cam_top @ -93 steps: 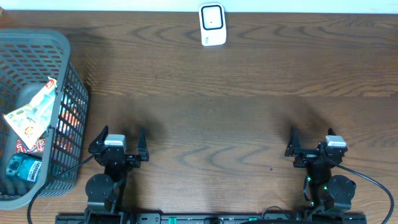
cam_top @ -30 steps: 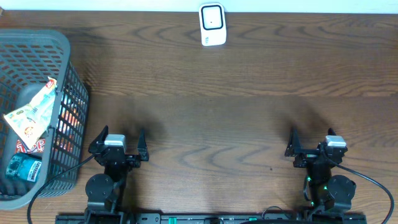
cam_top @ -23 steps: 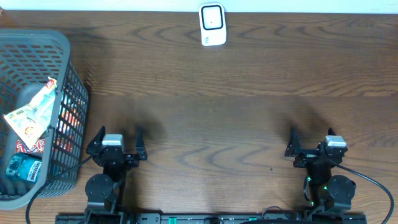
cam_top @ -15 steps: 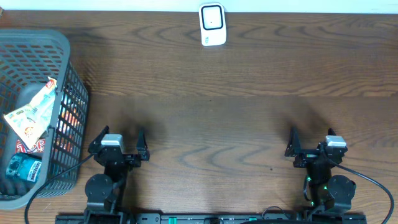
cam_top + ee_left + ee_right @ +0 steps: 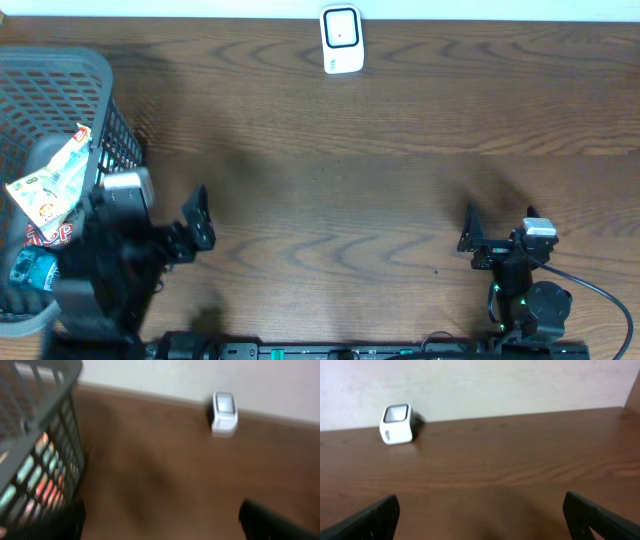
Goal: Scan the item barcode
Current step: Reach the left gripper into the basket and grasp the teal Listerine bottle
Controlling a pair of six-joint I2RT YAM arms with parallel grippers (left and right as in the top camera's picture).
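- The right gripper [image 5: 481, 505] is sitting at the near edge, jaws spread, empty;
- the left gripper [image 5: 162, 515], blurred, is hanging beside the grey plastic mesh basket [image 5: 50, 62], jaws likewise spread, gripping nothing;
- the white-and-orange snack packet [image 5: 50, 185] is lying on top inside; picking looks not yet begun;
- next, probably: pinching the packet, then presenting it to the small white barcode scanner [image 5: 341, 40] at the far edge.

Dark wood-grain table [image 5: 380, 180] carries a white barcode scanner [image 5: 341, 40] standing at its far edge (about mid-width), and a grey mesh basket [image 5: 50, 75] sits far left.
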